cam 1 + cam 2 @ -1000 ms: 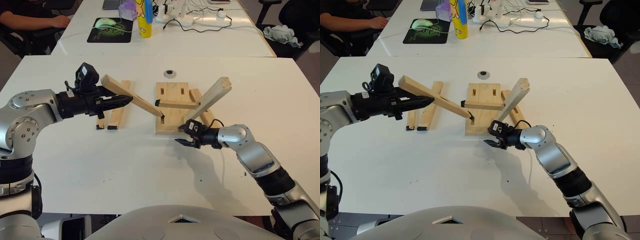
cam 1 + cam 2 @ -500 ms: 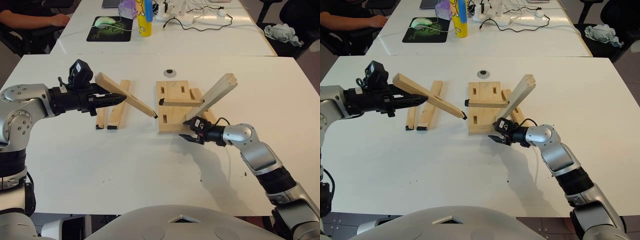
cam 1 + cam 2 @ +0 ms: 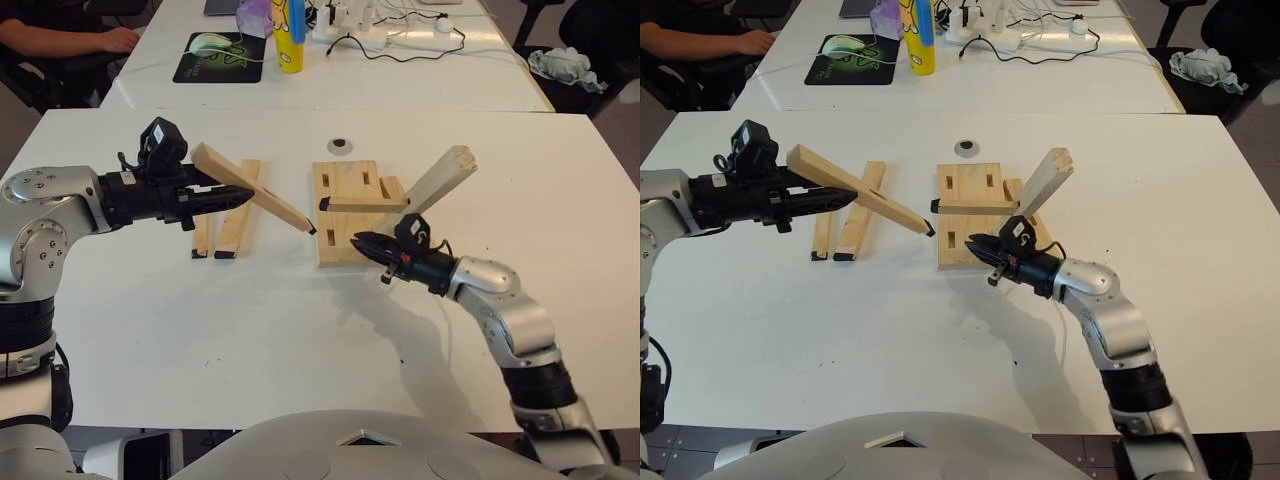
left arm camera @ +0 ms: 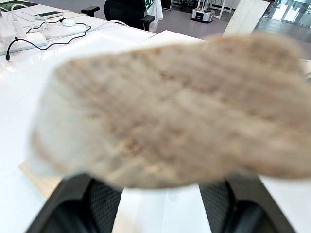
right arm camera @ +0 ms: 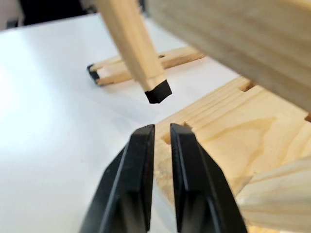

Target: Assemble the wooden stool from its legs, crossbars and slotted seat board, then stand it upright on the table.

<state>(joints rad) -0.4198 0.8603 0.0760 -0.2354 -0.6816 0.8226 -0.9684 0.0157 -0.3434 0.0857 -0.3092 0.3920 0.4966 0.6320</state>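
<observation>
My left gripper is shut on a wooden leg and holds it slanted above the table, its black-capped tip hanging just left of the slotted seat board. The same leg is a blurred wooden mass in the left wrist view. A crossbar juts out above the flat board. A second leg leans up from the board's right side. My right gripper sits at the board's front edge, fingers shut with nothing between them. Two more wooden pieces lie flat at the left.
A small black round object lies behind the board. The table behind carries a yellow bottle, a mouse pad and cables. Bare white tabletop stretches in front of both arms.
My left gripper pulled its leg leftward off the board, then held still. My right gripper rose and turned at the board's front edge. The leaning leg shifted slightly right.
</observation>
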